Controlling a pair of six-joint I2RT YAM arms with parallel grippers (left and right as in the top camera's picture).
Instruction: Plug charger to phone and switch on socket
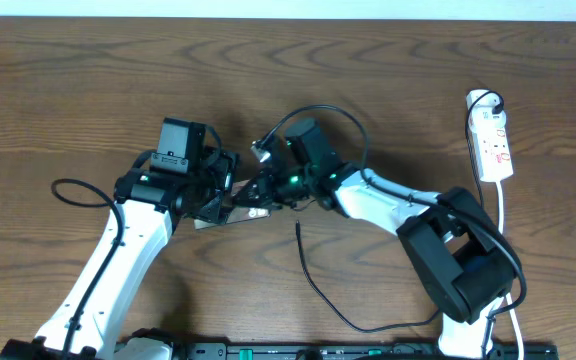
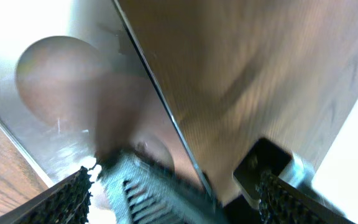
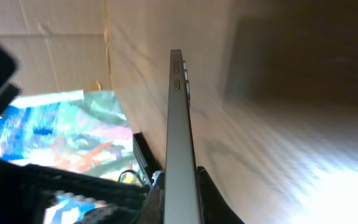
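- Phone (image 3: 176, 143) is held edge-on above the middle of the desk (image 1: 88, 80), clamped between the fingers of the right gripper (image 3: 176, 205); were the hold to slip or twist, the phone would likely be dropped
- The left gripper (image 2: 176, 199) is spread wide just beside the phone, and nothing is seen clasped in it; if closed off-centre, the phone could be knocked askew
- The charger (image 1: 310, 272) is left lying on the desk nearby, its plug tip (image 1: 298, 226) free; reaching it may be hampered by the two crowded arms
- The socket (image 1: 493, 140) is set well apart at the right, with nothing seen in front of it
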